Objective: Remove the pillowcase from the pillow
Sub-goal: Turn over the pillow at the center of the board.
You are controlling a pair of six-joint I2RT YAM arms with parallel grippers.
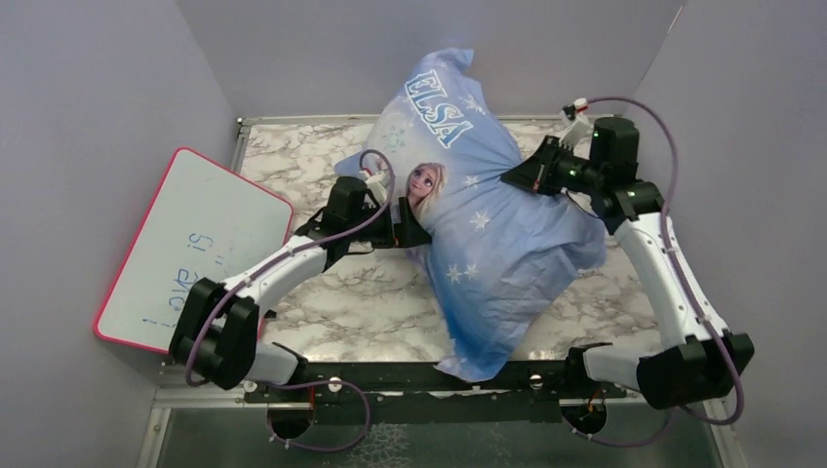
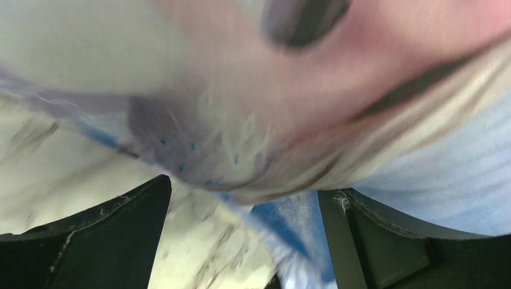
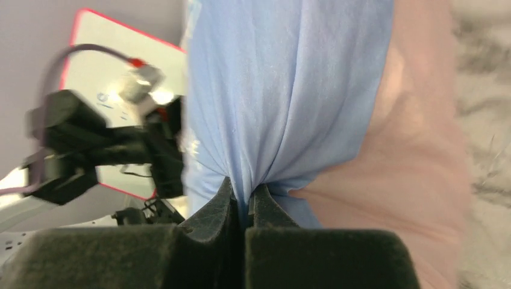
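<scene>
Pillowcase (image 1: 497,234), blue side up, bulges across the frame's centre. Right gripper (image 3: 243,201) is clenched on a gather of its fabric; left gripper (image 2: 241,205) gapes wide at its left edge.

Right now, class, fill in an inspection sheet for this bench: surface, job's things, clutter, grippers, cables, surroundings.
Surface: marble-pattern table.
Job's things: blue pillowcase lies bunched across the middle, its near end over the front edge; pillow not visible, presumably inside.
Clutter: pink-edged whiteboard at the table's left side.
Grippers: left gripper open, with the pillowcase edge between its fingers; right gripper shut on a pinch of pillowcase.
Cables: a purple cable loops along each arm.
Surroundings: grey walls on three sides.
</scene>
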